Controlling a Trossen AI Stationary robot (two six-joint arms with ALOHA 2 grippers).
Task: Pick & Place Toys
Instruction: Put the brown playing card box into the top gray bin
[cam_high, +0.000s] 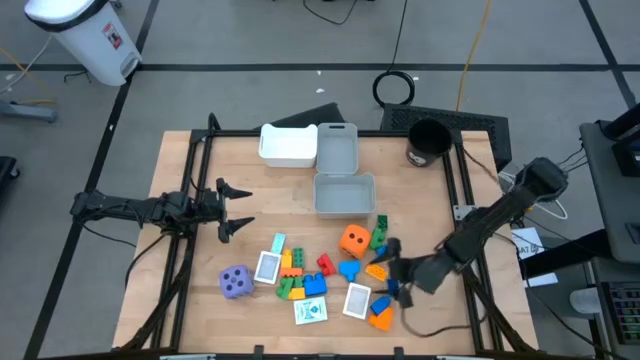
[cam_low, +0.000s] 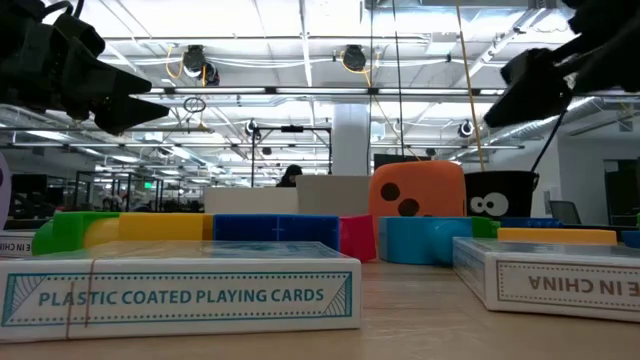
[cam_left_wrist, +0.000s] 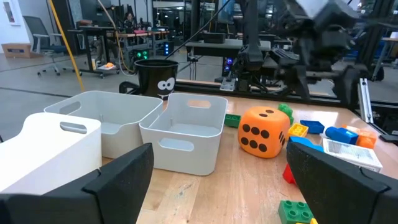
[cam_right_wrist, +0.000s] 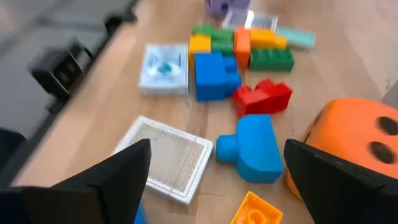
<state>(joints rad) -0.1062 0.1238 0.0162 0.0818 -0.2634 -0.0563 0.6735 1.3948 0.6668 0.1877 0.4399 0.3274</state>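
Left end effector (cam_high: 243, 208) open and empty at the worktop (cam_high: 200, 300) left side, purple die (cam_high: 235, 282), block pile (cam_high: 300, 275), card boxes (cam_high: 357, 300), orange die (cam_high: 354, 240) below the bins (cam_high: 343, 195), right end effector (cam_high: 392, 278) open, just above the blocks on the right.

You have a pale wood tabletop (cam_high: 210, 300) under everything. The orange die (cam_high: 353, 240) carries black dots, and the purple die (cam_high: 235, 282) has dark dots. Among the blocks you'll see a red one (cam_right_wrist: 263, 98), two blue ones (cam_right_wrist: 213, 75) and (cam_right_wrist: 252, 149), a dark green one (cam_right_wrist: 271, 59) and a yellow one (cam_right_wrist: 199, 43). The card box (cam_low: 180, 288) in the low view is white with teal lettering and a teal border. The bins are white (cam_high: 288, 146) and light grey (cam_high: 344, 195). The black cup (cam_left_wrist: 153, 77) shows cartoon eyes. Both arms' fingers (cam_left_wrist: 115, 177) look dark.
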